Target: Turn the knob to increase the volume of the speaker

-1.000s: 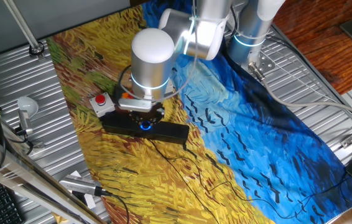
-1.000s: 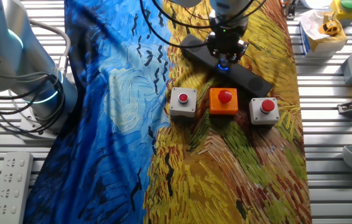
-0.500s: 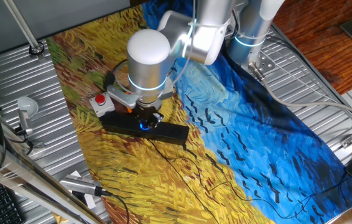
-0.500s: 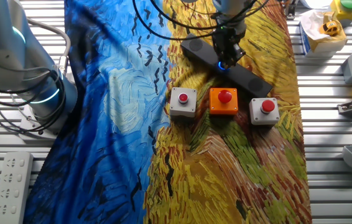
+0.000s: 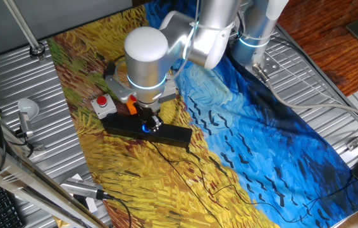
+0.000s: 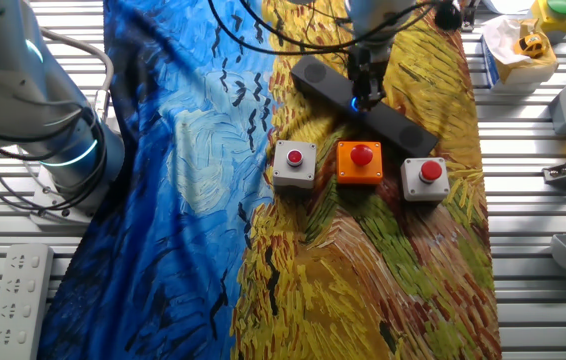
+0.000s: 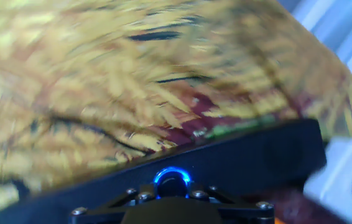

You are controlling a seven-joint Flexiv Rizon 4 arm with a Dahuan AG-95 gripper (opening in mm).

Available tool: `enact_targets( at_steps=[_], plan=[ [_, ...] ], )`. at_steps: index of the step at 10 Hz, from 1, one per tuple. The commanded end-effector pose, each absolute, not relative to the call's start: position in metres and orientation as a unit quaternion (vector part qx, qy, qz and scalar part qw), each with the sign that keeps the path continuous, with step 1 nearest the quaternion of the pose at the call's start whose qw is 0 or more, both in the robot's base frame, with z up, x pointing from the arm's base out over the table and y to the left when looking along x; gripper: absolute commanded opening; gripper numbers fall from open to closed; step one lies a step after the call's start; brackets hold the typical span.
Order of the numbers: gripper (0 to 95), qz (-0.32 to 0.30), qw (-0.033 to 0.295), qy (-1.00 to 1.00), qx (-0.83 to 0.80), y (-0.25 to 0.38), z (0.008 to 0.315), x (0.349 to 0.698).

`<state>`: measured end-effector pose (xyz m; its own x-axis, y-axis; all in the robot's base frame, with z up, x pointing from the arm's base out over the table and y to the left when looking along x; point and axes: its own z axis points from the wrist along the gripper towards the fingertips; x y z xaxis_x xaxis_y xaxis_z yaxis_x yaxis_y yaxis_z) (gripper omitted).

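The gripper (image 5: 148, 122) sits straight down on the knob (image 7: 171, 181), probably clenched on it for twisting; the speaker (image 5: 146, 132) lies flat.

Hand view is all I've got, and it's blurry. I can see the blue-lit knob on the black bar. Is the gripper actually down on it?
Observer: Yes. Both fixed views show the gripper reaching straight down onto the knob at the middle of the speaker. I cannot tell whether the fingers are clamping it.
Operator: What's the whitish thing at my right edge?
Observer: Probably one of three button boxes in a row beside the speaker: a grey box, an orange box and a second grey box, each with a red button.
Operator: Is the cloth yellow all over?
Observer: No. The speaker lies on the yellow part, and the rest of the cloth is blue.
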<state>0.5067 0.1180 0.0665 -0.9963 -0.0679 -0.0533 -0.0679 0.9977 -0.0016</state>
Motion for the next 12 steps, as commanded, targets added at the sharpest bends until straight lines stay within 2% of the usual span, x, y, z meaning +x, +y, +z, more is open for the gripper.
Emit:
enact_targets(
  at_steps=[1, 3, 4, 5, 6, 7, 8, 12],
  plan=[
    [0.0, 0.017, 0.028, 0.998, 0.047, 0.1195, 0.0724, 0.5043],
    [0.0, 0.014, 0.032, 0.998, 0.045, 0.1185, 0.0675, 0.5034],
    [19.0, 0.01, 0.034, 0.999, 0.026, 0.1181, 0.0658, 0.5037],
    [19.0, -0.003, 0.035, 0.999, -0.003, 0.1177, 0.0637, 0.5041],
    [57.0, -0.005, 0.038, 0.999, -0.036, 0.1176, 0.0632, 0.5045],
    [57.0, -0.006, 0.037, 0.997, -0.065, 0.1178, 0.0648, 0.5055],
    [76.0, -0.008, 0.037, 0.995, -0.088, 0.1179, 0.0649, 0.5058],
    [76.0, -0.015, 0.029, 0.967, -0.252, 0.1192, 0.0635, 0.5073]
  ],
)
